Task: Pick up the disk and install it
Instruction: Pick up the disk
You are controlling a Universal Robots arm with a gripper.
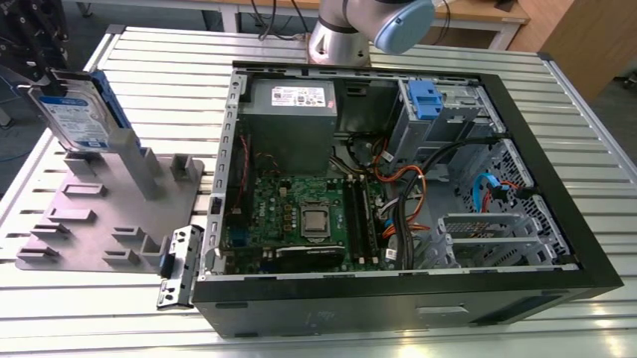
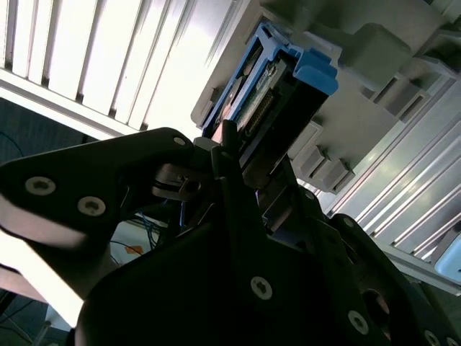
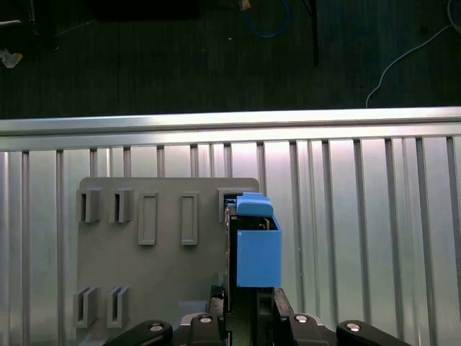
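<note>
**Grip on upright disk (image 1: 77, 112) left little margin**

At the upper left of the exterior view, the gripper (image 1: 38, 82) was closed on the top edge of the disk. The disk stood on edge, slightly tilted, over the grey fixture plate (image 1: 110, 224) on the slatted table (image 1: 169, 67). Whether its lower edge had cleared the plate's slots could not be told.

In the first wrist view the jaws stood one on each side of the drive. Its blue side rail (image 3: 258, 252) showed edge-on, with a slot of the plate directly beneath. A pull off the vertical there could have caught a rail in the slot or against the tall post (image 1: 145, 168) just beside it. That would have twisted the disk in a hold that took in only its upper end.

Further right lay the open computer case (image 1: 557, 246), well apart from the disk. Inside it, the power supply (image 1: 291, 104) sat toward the top of the frame. Loose orange and black cables (image 1: 418, 198) crossed the interior below the blue latch (image 1: 423, 101) at the upper right. Those cables looked the other hazard: a drive carried low or skewed could have snagged them or struck the case wall.
</note>
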